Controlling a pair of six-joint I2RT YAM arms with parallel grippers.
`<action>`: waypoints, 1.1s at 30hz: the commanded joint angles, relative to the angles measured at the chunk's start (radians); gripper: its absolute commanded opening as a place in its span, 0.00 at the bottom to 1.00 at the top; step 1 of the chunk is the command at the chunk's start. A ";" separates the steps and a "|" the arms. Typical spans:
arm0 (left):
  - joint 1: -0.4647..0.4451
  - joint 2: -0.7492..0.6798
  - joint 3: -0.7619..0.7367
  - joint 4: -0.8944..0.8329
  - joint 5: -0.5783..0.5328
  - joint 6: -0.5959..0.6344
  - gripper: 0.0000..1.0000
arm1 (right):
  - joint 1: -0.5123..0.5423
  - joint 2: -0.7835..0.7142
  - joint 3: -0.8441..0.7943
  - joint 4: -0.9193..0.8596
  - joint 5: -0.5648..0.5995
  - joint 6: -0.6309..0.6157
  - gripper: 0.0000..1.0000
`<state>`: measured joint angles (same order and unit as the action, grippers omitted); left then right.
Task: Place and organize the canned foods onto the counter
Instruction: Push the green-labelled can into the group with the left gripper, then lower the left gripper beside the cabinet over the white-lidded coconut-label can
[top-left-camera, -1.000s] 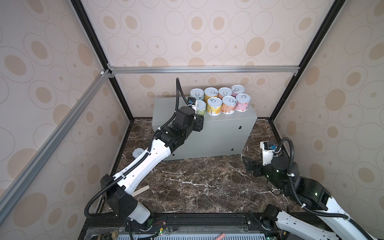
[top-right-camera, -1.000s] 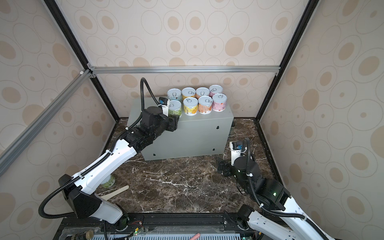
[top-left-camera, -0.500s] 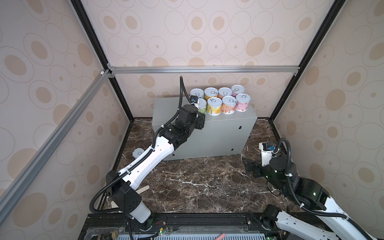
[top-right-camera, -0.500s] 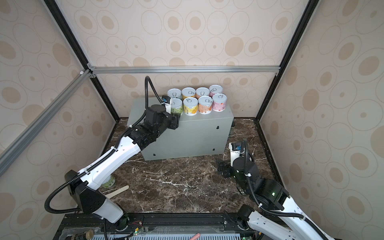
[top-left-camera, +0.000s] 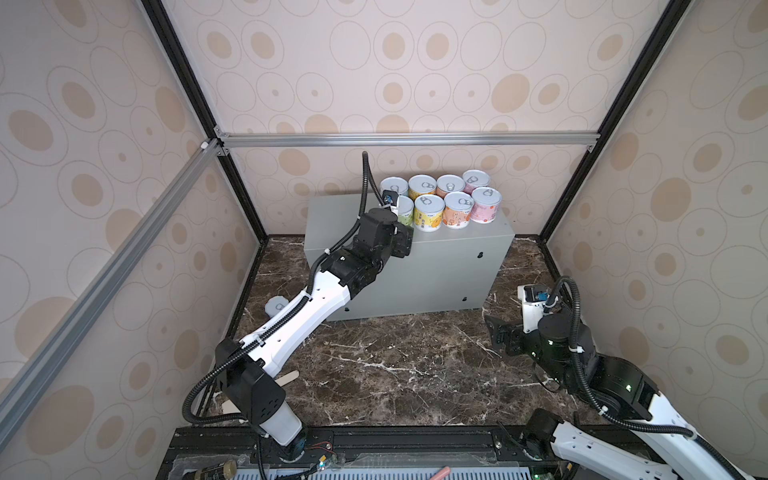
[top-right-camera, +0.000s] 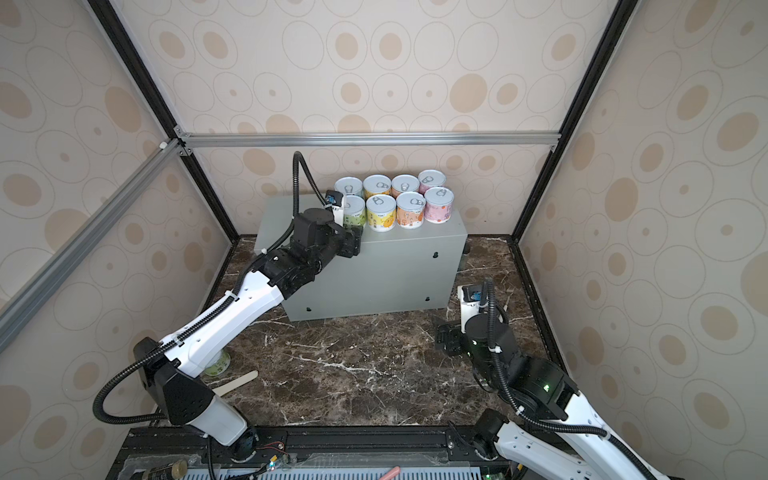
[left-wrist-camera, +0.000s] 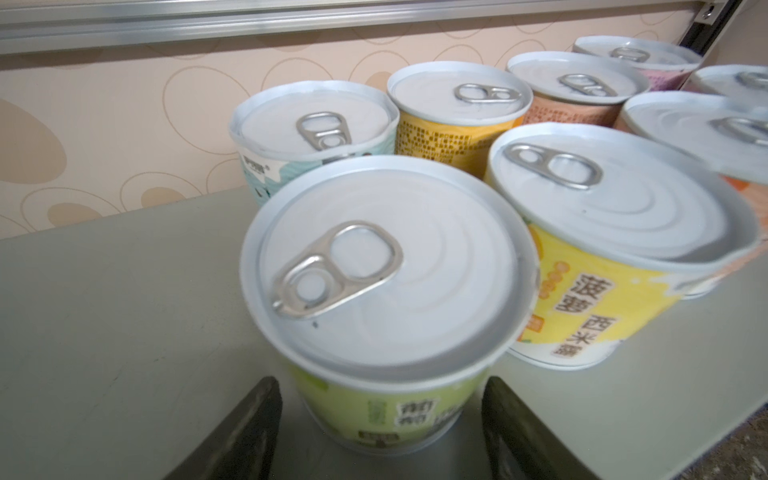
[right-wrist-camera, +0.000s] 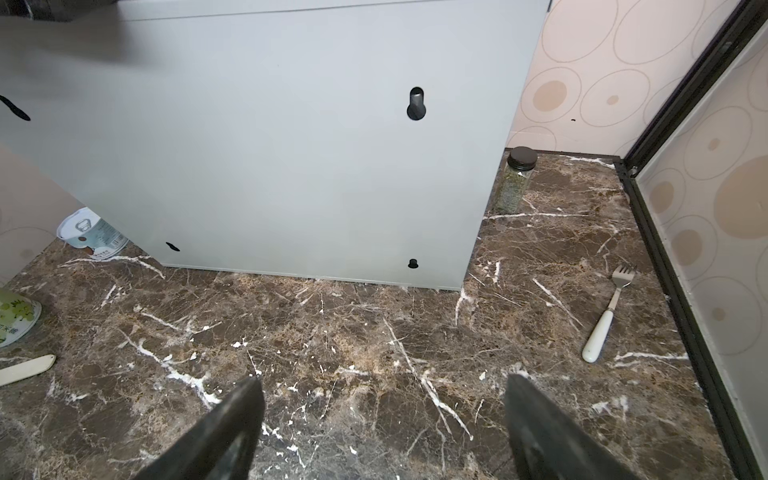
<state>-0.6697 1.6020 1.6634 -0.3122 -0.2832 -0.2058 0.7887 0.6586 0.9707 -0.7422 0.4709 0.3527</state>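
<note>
- Left gripper: jaws spread to either side of the green can, with a thin gap at each finger; nothing is gripped.
- Green can: upright on the counter, at the left end of the front row, just beside the yellow can.
- Canned foods: 8 stand on the counter in 2 rows of 4, packed toward its far right corner.
- Marble floor: 1 teal can sits just beside the counter's left end and 1 green-labelled can near the left wall, so 2 placements appear to be left.
- Right gripper: jaws wide apart above the floor, empty.
- Risk 1: the gaps are narrow, so a crooked withdrawal would drag a finger along the label and tip or skew the green can.
- Risk 2: a nudge toward the yellow can would pass along the tight row and could shift the pink can toward the counter's edge.
- Risk 3: the teal can sits close to the counter's wall, so a finger reaching for it could strike the metal.
</note>
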 joint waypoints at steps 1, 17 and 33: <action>-0.007 -0.016 0.036 0.005 -0.005 0.011 0.82 | -0.006 0.009 0.023 -0.026 -0.002 0.002 0.93; -0.007 -0.217 -0.050 -0.030 -0.029 0.031 0.99 | -0.007 -0.033 -0.013 -0.009 -0.050 -0.012 0.99; -0.005 -0.654 -0.320 -0.210 -0.345 -0.126 0.99 | -0.004 0.064 -0.128 0.129 -0.307 0.033 0.99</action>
<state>-0.6697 1.0084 1.3731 -0.4606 -0.5255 -0.2733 0.7883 0.6987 0.8631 -0.6781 0.2504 0.3630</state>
